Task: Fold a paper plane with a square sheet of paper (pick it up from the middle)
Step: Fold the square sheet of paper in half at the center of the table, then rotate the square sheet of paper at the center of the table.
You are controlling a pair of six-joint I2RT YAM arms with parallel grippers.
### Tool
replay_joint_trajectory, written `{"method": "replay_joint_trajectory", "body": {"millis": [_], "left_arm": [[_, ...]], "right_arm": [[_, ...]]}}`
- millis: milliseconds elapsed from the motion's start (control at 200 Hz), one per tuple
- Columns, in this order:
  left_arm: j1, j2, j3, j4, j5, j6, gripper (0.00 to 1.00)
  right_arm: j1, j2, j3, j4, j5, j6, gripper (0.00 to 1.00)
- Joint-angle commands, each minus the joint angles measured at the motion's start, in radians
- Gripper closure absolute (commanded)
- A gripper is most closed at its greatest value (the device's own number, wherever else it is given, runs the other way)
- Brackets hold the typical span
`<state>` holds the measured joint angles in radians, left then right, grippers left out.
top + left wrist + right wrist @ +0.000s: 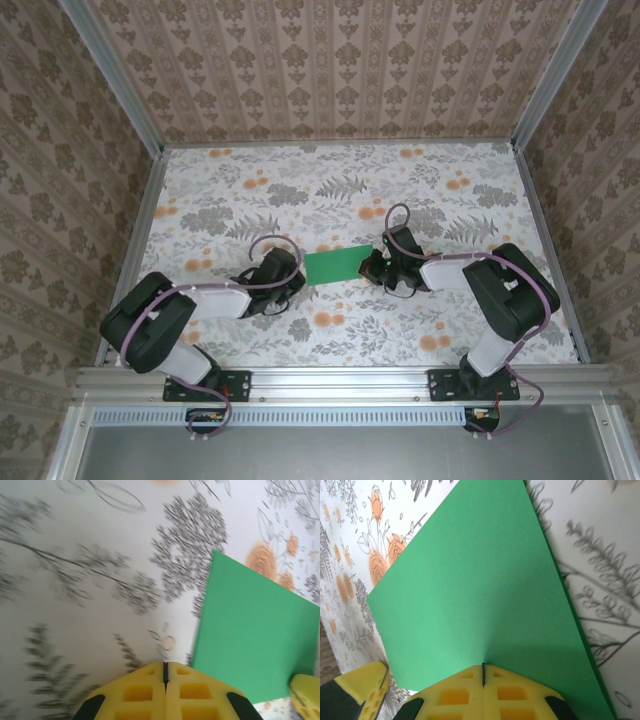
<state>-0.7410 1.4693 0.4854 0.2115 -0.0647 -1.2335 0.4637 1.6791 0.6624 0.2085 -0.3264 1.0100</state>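
Observation:
The square sheet of paper (333,266) is bright green and lies on the flowered table between my two grippers. In the right wrist view the paper (470,590) has a second layer showing along its right edge. My right gripper (483,666) is shut with its tips on the sheet, and a faint ridge runs away from them. The gripper reaches the sheet's right side in the top view (368,266). My left gripper (165,665) is shut on nothing, its tips over bare table just left of the paper (255,640). From above it (298,281) sits at the sheet's lower left corner.
The table (220,210) carries a grey and orange flower print. Metal rails (140,220) and patterned walls close it in on the left, right and back. The right gripper's yellow finger (306,696) shows at the paper's near corner.

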Motion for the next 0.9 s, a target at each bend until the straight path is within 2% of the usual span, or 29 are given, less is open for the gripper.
{"method": "replay_joint_trajectory", "body": {"millis": [0,130,330,440,635,895], "left_arm": [[0.047,-0.072,0.055,-0.220,-0.018,0.155,0.89],[0.130,-0.165,0.140,-0.354,0.041,0.297,0.73],[0.278,-0.227,0.234,-0.484,0.122,0.439,0.36],[0.373,-0.236,0.252,-0.514,0.149,0.475,0.28],[0.443,-0.257,0.274,-0.565,0.150,0.569,0.02],[0.518,-0.282,0.277,-0.580,0.177,0.645,0.00]], "right_arm": [[-0.017,-0.027,0.057,-0.168,0.069,-0.114,0.99],[-0.009,-0.067,0.157,-0.279,0.077,-0.217,0.93],[0.090,-0.043,0.313,-0.454,0.181,-0.272,0.82],[0.162,0.019,0.402,-0.520,0.227,-0.265,0.79],[0.253,0.159,0.568,-0.582,0.253,-0.257,0.72],[0.326,0.331,0.768,-0.669,0.248,-0.267,0.72]]}}
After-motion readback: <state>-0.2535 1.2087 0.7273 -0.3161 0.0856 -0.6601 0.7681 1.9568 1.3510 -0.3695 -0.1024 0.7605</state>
